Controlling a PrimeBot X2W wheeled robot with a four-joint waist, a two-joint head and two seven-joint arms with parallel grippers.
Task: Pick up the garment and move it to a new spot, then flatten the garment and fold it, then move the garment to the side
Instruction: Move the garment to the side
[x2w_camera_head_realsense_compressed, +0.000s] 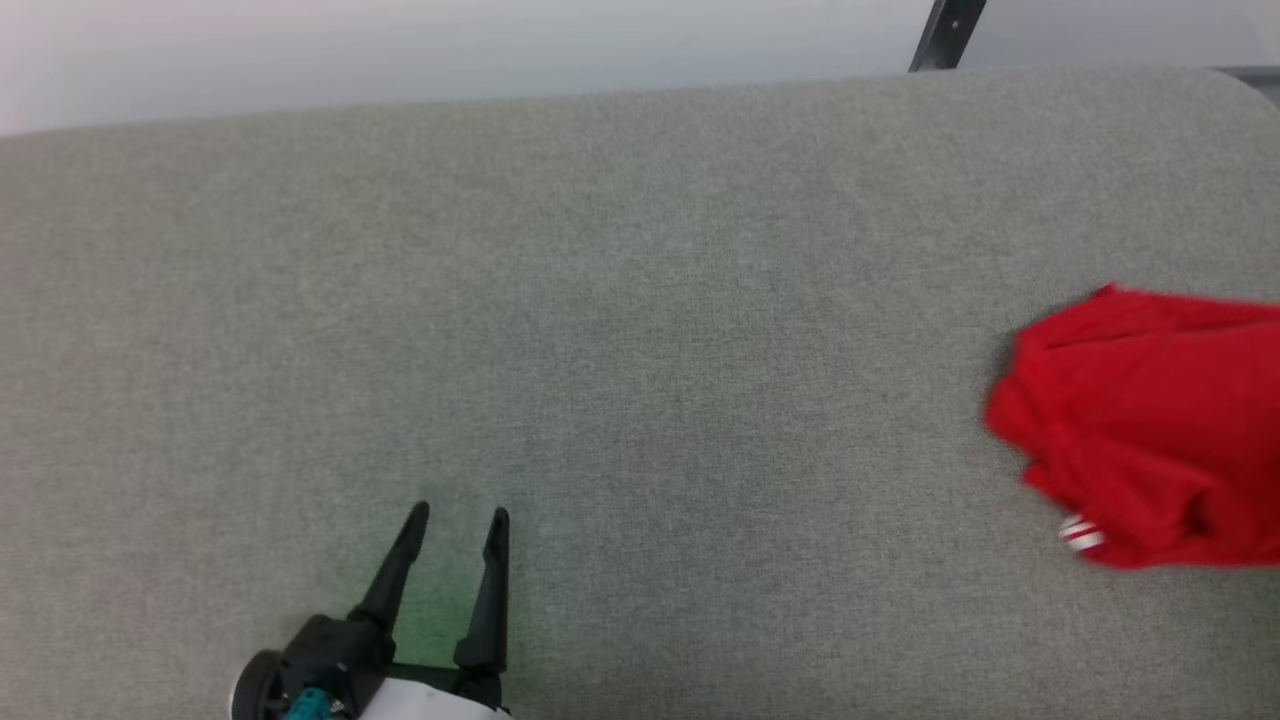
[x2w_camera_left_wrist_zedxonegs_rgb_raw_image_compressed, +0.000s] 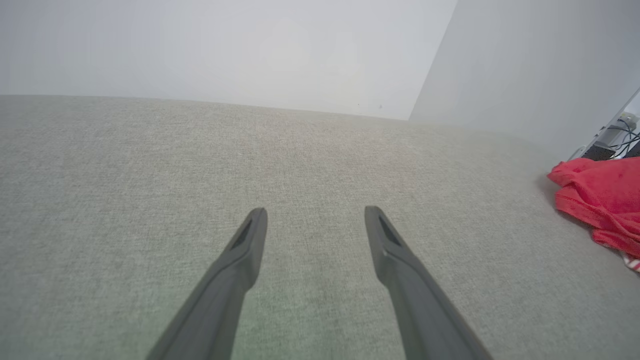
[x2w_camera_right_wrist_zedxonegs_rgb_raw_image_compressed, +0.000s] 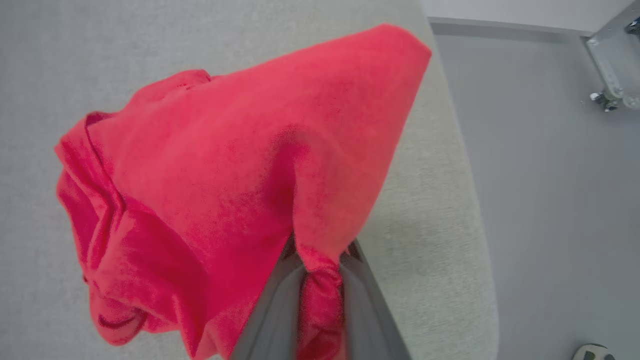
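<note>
Pinching crumpled red garment (x2w_camera_right_wrist_zedxonegs_rgb_raw_image_compressed: 225, 175): right hand (x2w_camera_right_wrist_zedxonegs_rgb_raw_image_compressed: 322, 257)

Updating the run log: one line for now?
right gripper: shut on garment | left gripper: open, empty | garment: bunched, right end of table

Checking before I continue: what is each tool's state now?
Left tool: open, empty.
Right tool: closed on the crumpled red thin-fabric garment.

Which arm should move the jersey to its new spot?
Right: the right gripper is shut on a pinch of the red jersey; the left gripper stands open over the grey fabric surface, apart from it.
</note>
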